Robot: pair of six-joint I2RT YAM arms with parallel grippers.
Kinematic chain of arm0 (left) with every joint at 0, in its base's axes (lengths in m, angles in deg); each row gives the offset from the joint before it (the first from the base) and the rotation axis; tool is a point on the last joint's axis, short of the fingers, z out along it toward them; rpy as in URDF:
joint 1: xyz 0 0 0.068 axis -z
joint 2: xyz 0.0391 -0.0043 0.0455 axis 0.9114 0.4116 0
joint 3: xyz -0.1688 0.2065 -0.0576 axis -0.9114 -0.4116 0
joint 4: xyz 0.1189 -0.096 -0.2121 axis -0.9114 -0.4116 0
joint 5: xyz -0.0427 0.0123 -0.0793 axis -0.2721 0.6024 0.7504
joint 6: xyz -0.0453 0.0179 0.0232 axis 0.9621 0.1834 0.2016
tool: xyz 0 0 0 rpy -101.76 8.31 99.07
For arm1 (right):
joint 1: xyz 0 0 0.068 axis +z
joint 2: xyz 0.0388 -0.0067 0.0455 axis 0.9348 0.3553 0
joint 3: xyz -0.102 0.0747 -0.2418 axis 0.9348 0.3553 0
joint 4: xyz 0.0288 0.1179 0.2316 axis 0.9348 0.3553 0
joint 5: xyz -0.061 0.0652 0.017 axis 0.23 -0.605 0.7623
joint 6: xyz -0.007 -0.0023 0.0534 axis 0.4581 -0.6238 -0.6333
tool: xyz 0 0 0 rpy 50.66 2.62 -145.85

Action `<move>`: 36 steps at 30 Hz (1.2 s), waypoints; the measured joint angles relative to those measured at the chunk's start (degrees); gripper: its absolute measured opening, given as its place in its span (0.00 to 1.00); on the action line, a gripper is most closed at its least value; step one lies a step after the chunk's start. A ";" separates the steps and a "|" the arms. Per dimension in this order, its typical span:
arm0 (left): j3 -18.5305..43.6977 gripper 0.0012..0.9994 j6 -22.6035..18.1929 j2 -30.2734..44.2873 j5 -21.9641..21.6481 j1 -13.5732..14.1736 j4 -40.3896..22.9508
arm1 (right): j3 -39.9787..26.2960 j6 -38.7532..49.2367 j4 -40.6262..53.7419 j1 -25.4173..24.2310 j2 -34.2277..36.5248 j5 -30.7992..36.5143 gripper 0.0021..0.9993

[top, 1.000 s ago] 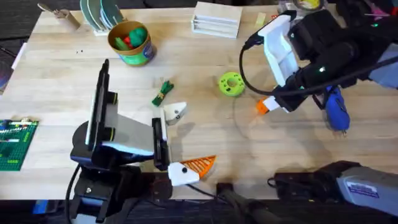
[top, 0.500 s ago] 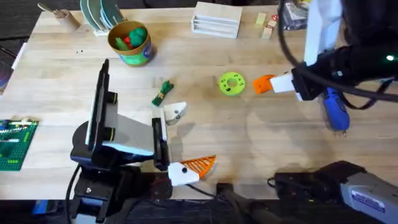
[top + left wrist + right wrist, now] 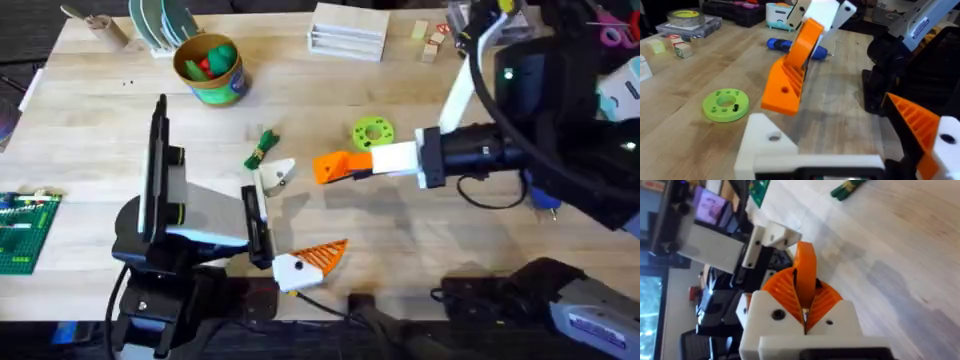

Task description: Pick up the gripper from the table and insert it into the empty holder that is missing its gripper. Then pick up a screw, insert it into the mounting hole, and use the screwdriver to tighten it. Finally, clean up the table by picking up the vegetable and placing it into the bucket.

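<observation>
Seemingly one gripper (image 3: 335, 166), one empty holder (image 3: 273, 175).

Even bright light, soft shadows; near arm (image 3: 560, 110) blurred, maybe motion.

Our right arm reaches across the middle, its white two-finger gripper (image 3: 345, 165) clamped on the small orange ribbed plastic pad (image 3: 333, 166). Our left arm stays low near its base, its white gripper (image 3: 282, 222) parted.
</observation>
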 joint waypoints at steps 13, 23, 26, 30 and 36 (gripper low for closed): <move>0.00 0.99 0.00 0.00 -4.77 0.00 0.86 | 0.00 -9.31 -13.22 3.47 9.70 -10.55 0.01; 0.00 0.99 0.00 0.00 -6.39 -0.16 1.09 | 0.00 -14.31 -24.72 3.44 19.11 -15.55 0.01; 0.00 0.99 -0.02 0.00 -7.30 -0.35 1.27 | 0.02 -16.61 -29.98 3.44 21.43 -17.81 0.01; 0.00 0.99 -0.03 0.00 -7.59 -0.42 1.29 | 0.02 -18.95 -33.07 3.44 23.26 -20.43 0.01; 0.00 0.99 -0.04 0.00 -7.06 -0.37 1.25 | 0.02 -20.13 -33.48 3.47 23.46 -21.03 0.01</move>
